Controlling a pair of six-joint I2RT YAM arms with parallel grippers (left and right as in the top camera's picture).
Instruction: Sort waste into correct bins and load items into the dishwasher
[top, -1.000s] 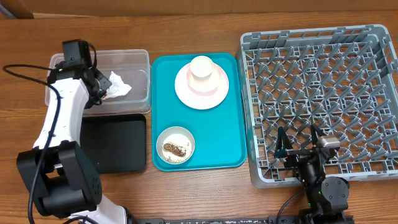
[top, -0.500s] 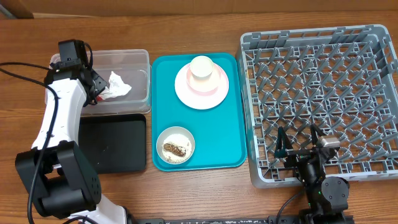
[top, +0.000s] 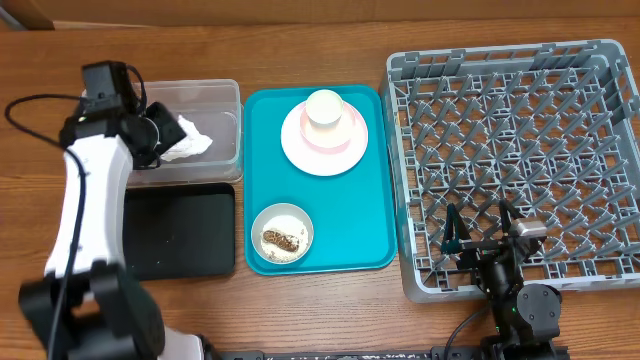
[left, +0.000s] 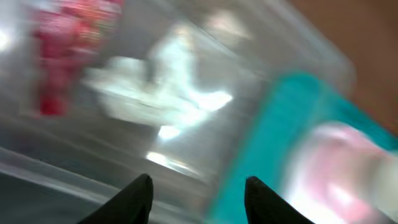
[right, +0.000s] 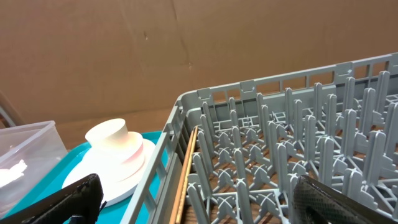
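A crumpled white napkin (top: 190, 138) lies in the clear tub (top: 215, 95), and the blurred left wrist view shows it (left: 161, 93) beside a red wrapper (left: 62, 56). My left gripper (top: 152, 132) hangs over the tub's left part, open (left: 199, 186) and holding nothing. On the teal tray (top: 365, 225) a pale cup (top: 325, 108) sits upside down on the pink plate (top: 300, 150). A small bowl (top: 282, 232) holds rice and a brown lump. My right gripper (top: 478, 232) stands open (right: 199, 199) over the front-left corner of the grey rack (top: 520, 150).
A black tray (top: 180, 230) lies in front of the clear tub, with the left arm's white link over its left edge. The teal tray fills the gap between the tub and the rack. Bare wood runs along the table's far edge.
My left gripper has opened, and the napkin stays in the clear tub. The left arm has risen slightly. The right arm has not moved.
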